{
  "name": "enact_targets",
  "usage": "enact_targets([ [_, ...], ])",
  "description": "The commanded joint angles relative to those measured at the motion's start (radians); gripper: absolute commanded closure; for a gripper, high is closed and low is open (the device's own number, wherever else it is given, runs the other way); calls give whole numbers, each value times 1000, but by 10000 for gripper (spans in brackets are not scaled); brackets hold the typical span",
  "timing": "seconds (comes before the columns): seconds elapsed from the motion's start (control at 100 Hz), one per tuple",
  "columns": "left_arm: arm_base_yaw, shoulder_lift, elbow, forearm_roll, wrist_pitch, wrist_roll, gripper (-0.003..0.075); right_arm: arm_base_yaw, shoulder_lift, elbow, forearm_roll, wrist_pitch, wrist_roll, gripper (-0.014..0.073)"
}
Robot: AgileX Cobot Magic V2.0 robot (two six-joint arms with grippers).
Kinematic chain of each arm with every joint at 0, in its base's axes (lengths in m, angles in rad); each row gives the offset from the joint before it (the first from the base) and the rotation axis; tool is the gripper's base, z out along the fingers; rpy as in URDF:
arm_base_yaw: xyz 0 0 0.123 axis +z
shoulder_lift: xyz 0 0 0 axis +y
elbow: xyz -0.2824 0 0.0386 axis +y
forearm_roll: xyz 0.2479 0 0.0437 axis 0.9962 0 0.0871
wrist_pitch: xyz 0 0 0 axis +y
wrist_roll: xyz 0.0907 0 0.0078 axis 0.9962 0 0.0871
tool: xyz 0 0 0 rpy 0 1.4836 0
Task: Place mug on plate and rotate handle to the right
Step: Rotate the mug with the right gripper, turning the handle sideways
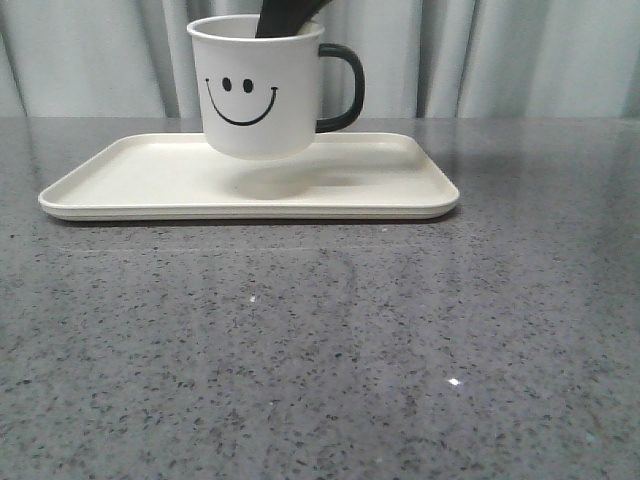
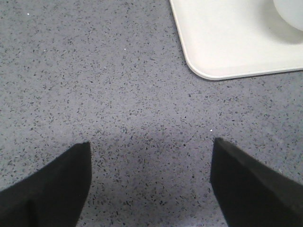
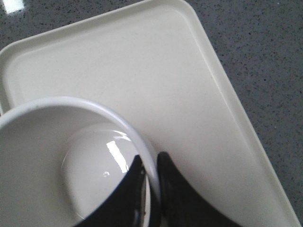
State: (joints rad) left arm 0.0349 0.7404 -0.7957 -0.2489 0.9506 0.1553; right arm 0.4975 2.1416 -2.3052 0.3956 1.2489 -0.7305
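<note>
White ceramic, black smiley print: you have the mug [image 1: 260, 88] hanging above the plate [image 1: 130, 180], its base clear of the plate surface with a soft shadow beneath it in the front view. The black handle [image 1: 345, 88] points to the right side of that view, and the smiley faces the camera.

Your right end effector [image 3: 150, 189] pinches the mug's wall at the rim: one finger sits inside the cup, the other outside, pressed together on the thin white edge. In the front view you see only dark fingers [image 1: 285, 15] dipping into the mug's mouth from above.

Your left end effector [image 2: 150, 184] is well apart from the mug, over bare tabletop [image 2: 94, 71] just off a rounded corner of the plate. Its two black fingers are spread wide and hold nothing.

Count: one mug, one handle, one plate, two end effectors.

Contents: the mug's interior is glossy white with a light reflection on the bottom; apart from the one finger inside, you see nothing in it. The plate's cream surface carries nothing resting on it; only the mug's shadow falls near its middle.

The plate lies flat on the grey speckled tabletop, long side across the front view. A pale pleated curtain [image 1: 520, 55] hangs behind.
</note>
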Motion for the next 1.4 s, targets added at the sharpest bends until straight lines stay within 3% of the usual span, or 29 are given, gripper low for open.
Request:
enact_targets([
  [0.0, 1, -2, -27, -23, -61, -2, 206, -4, -56, -32, 48, 87, -23, 657],
  [1.391, 1, -2, -27, -23, -61, -2, 206, -6, 9, -15, 73, 79, -41, 657],
])
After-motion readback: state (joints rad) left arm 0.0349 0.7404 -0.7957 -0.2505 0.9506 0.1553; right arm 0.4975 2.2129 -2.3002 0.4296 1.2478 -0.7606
